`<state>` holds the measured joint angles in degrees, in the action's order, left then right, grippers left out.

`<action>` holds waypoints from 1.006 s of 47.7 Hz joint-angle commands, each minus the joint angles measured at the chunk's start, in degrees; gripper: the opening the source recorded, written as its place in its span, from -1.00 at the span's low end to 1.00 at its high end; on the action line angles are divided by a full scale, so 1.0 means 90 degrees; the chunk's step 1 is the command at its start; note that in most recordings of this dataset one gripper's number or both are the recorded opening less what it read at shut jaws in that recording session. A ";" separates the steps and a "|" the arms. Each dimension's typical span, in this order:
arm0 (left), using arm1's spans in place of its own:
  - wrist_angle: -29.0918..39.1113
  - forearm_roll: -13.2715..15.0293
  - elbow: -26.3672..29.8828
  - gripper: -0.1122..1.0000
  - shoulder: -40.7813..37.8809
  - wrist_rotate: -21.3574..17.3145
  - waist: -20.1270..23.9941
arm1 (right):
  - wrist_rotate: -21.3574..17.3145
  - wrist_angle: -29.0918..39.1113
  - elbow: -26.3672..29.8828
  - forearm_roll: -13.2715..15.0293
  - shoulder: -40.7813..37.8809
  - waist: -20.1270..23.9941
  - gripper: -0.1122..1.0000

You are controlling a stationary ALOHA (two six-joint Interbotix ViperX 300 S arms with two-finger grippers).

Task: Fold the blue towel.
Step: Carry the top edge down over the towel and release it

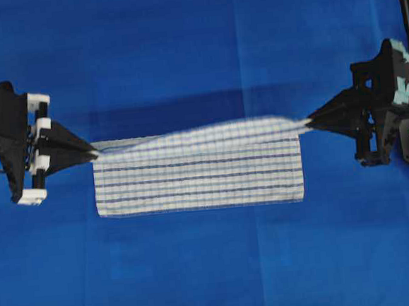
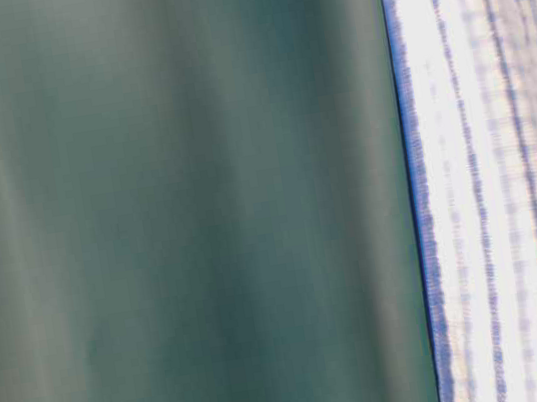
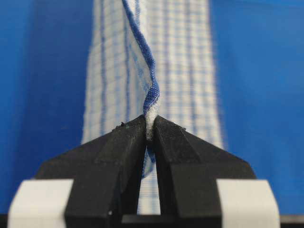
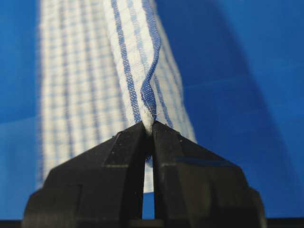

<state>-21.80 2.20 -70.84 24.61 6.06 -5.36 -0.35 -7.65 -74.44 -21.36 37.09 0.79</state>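
Both grippers, left and right, are clamped on opposite corners of your blue towel, holding its far edge taut above the table, probably so you can lay the fold evenly.

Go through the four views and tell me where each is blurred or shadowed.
Overhead: the towel's lifted top edge is smeared, with a dark shadow band on the cover behind it. Table-level: only the background soft, a green blur beside stripes. Left wrist: left gripper sharp, cloth beyond hazy. Right wrist: same at the right gripper.
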 commanded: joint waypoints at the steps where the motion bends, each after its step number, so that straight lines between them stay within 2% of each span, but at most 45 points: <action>1: -0.0137 0.0010 0.0068 -0.73 -0.0020 0.0020 -0.0186 | 0.0000 -0.0088 0.0049 -0.0146 -0.0068 0.0166 -0.66; 15: -0.0225 0.0010 0.0088 -0.73 -0.0430 0.0029 -0.0566 | 0.0010 -0.0469 0.0166 -0.0410 -0.0732 0.0596 -0.66; 31: -0.0225 0.0010 0.0127 -0.73 -0.0645 0.0029 -0.0684 | 0.0010 -0.0654 0.0439 -0.0850 -0.1514 0.1211 -0.66; 38: -0.0225 0.0029 0.0186 -0.73 -0.0752 0.0166 -0.0693 | 0.0010 -0.0664 0.0557 -0.0879 -0.1738 0.1289 -0.66; 43: -0.0225 0.0029 0.0215 -0.72 -0.0811 0.0371 -0.0693 | 0.0010 -0.0645 0.0625 -0.0879 -0.1836 0.1289 -0.54; 46: -0.0225 0.0029 0.0225 -0.70 -0.0820 0.0508 -0.0693 | 0.0010 -0.0645 0.0645 -0.0879 -0.1875 0.1289 -0.36; 48: -0.0225 0.0029 0.0225 -0.60 -0.0820 0.0586 -0.0693 | 0.0010 -0.0635 0.0645 -0.0879 -0.1875 0.1318 -0.20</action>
<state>-23.29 2.29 -69.87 16.96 10.55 -11.34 -0.35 -13.10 -69.70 -29.18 20.13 12.30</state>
